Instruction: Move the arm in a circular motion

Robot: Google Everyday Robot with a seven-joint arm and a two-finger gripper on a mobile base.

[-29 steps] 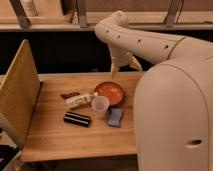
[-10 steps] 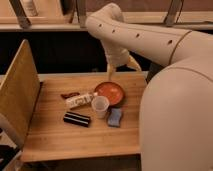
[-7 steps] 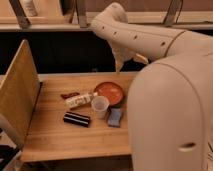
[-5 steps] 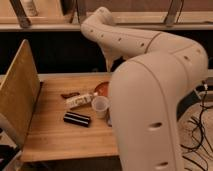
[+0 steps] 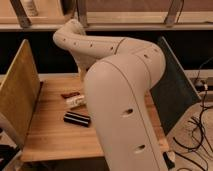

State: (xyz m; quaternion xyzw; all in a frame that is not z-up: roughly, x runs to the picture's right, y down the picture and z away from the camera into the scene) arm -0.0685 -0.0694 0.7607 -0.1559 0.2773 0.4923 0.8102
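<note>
Wooden table [image 5: 47, 137] sits beneath the arm [image 5: 122, 95], whose half-hidden claw [image 5: 82, 75] hangs over it, grip unclear.

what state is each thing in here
arm: bent over the table, hiding its middle
gripper: hanging over the table's far side, partly hidden behind the arm
black box: lying flat on the table
white tube: lying on its side
left panel: standing on edge, leaning
</note>
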